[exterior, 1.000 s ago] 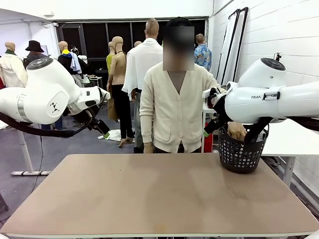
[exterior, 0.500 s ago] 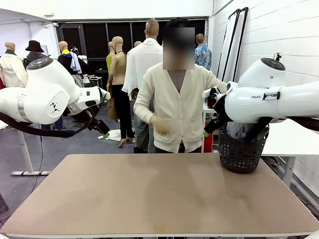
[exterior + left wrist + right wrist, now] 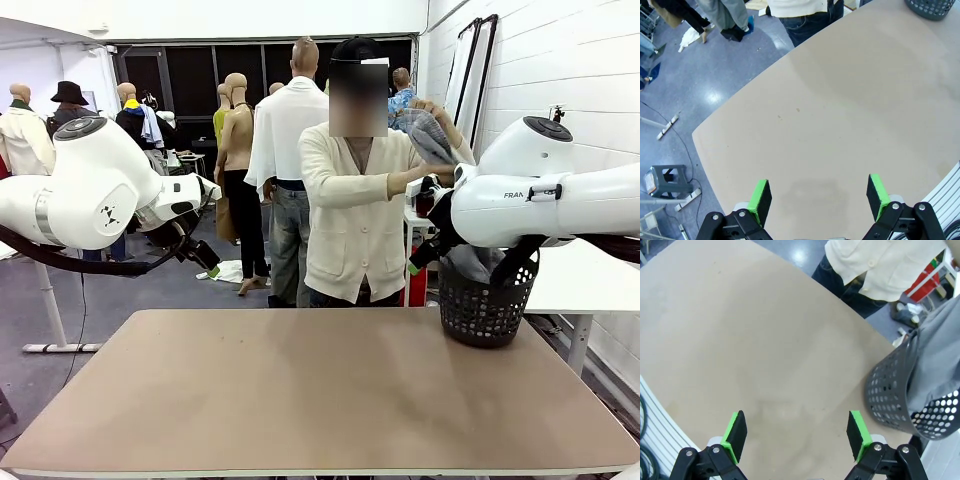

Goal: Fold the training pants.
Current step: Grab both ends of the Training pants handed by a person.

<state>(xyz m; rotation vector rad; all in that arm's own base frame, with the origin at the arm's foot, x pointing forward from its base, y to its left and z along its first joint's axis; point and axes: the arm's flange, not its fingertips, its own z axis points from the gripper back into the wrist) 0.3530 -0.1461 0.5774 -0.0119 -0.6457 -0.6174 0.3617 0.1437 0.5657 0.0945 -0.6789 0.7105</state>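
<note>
- Plainly, the tan table [image 3: 300, 400] has a bare, matt top with rounded corners. Faint darker smudges show on it in both wrist views.
- A black basket [image 3: 485, 310] with round holes stands on the table's far right corner, close to the edge.
- The training pants [image 3: 428, 135], light grey, are off the table. A person [image 3: 350, 220] in a cream cardigan stands at the far side and holds one end up at about head height, while the rest hangs down into the basket.
- From the right wrist, the grey cloth drapes over the basket's rim.
- The left arm [image 3: 90, 190] hangs above the table's left side. The left jaws stand wide, their green pads [image 3: 760, 200] well apart over bare tabletop.
- The right arm [image 3: 540, 200] reaches in just in front of the basket. The right jaws are wide too, pads [image 3: 735, 432] well apart above the tabletop and near the basket.
- The floor [image 3: 715, 95] is glossy blue-grey, and a grey stool [image 3: 667, 181] stands on it near the table's corner.
- A white block wall [image 3: 570, 60] runs along the right, with dark windows [image 3: 180, 80] across the back.
- A white side table [image 3: 590, 280] stands behind the basket.
</note>
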